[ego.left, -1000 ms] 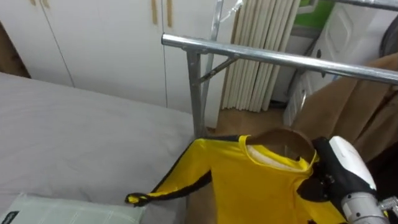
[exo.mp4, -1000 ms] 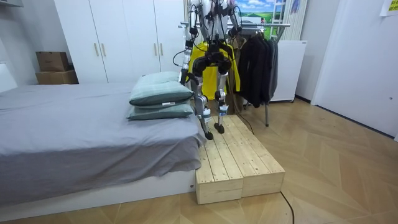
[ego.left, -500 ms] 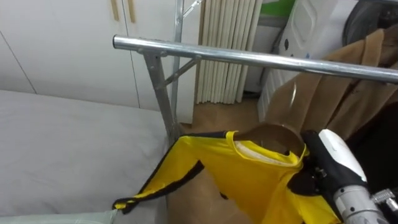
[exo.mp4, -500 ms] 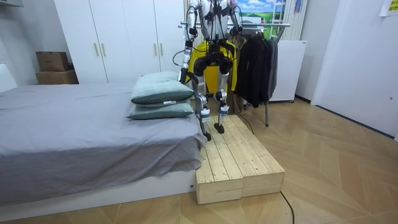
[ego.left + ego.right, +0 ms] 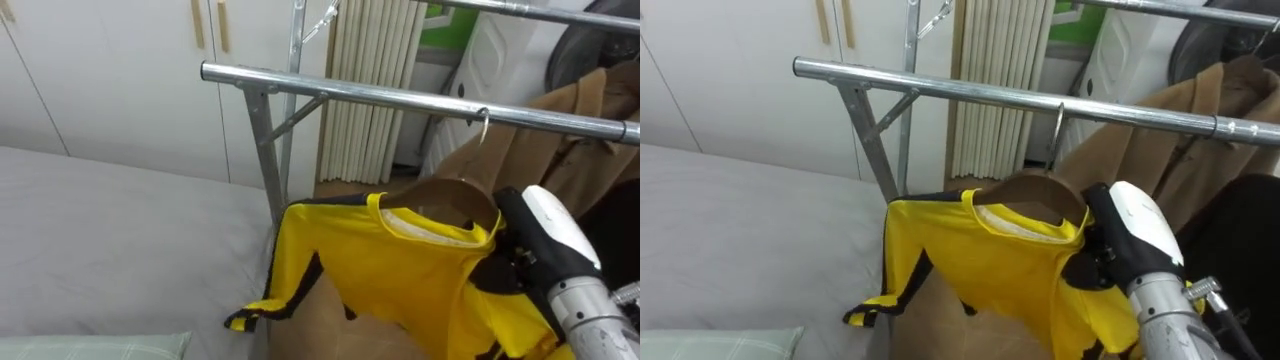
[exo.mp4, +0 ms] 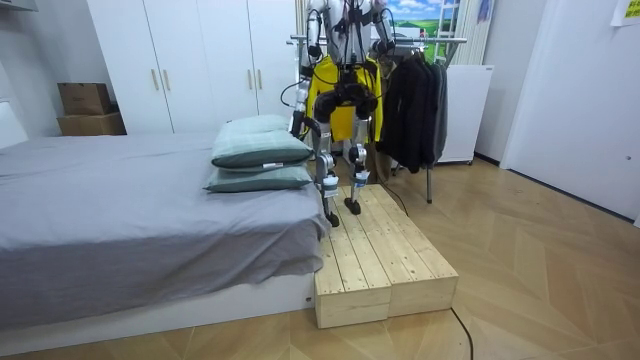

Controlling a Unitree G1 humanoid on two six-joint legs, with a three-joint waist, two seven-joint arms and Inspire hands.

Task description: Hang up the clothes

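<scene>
The robot stands on a low wooden platform (image 6: 380, 250) at the foot corner of a grey bed (image 5: 110, 220), facing a metal clothes rack with its back to the room camera. The rack's rail (image 5: 380, 95) runs across the eye views. Just below it hangs the yellow shirt (image 5: 400, 270), draped on a wooden hanger (image 5: 452, 193), one black-trimmed sleeve dangling toward the bed's edge. The hanger's hook (image 5: 483, 118) reaches up to the rail, but I cannot tell whether it sits over it. The right robot hand (image 5: 502, 274) comes in from the lower right and meets the shirt's shoulder. Its fingers are closed on the hanger's end. The left robot hand (image 6: 296, 122) hangs low by the body at the room view's left, too small to read. A tan coat (image 5: 570, 130) hangs from a second rail behind this one, with dark garments (image 6: 410, 110) beside it. White wardrobe doors (image 5: 120, 70) and a pleated curtain (image 5: 370, 80) stand behind the rack. Two pillows (image 6: 260, 150) are stacked on the bed's corner, cardboard boxes (image 6: 85, 108) sit by the wardrobe, and the floor (image 6: 540, 270) is pale wood.
</scene>
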